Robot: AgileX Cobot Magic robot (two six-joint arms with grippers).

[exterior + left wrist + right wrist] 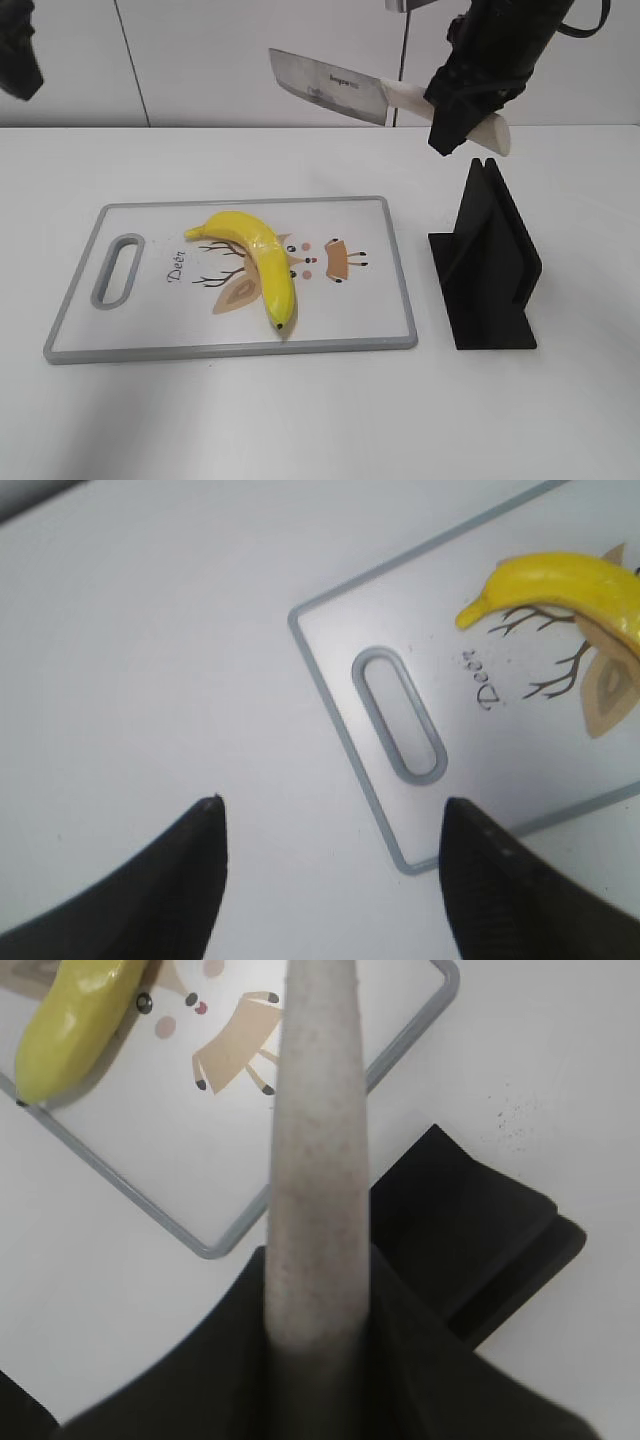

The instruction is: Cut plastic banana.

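The plastic banana lies on the cutting board, stem to the upper left, dark tip toward the front edge. It also shows in the left wrist view and the right wrist view. My right gripper is shut on the pale handle of a cleaver whose steel blade points left, high above the board's far right. My left gripper is open and empty, hovering over the table by the board's handle-slot corner; in the exterior view it is at the top left corner.
A black knife stand stands right of the board, directly below the cleaver handle; it shows in the right wrist view. The board has a deer drawing and a grey rim. White table all around.
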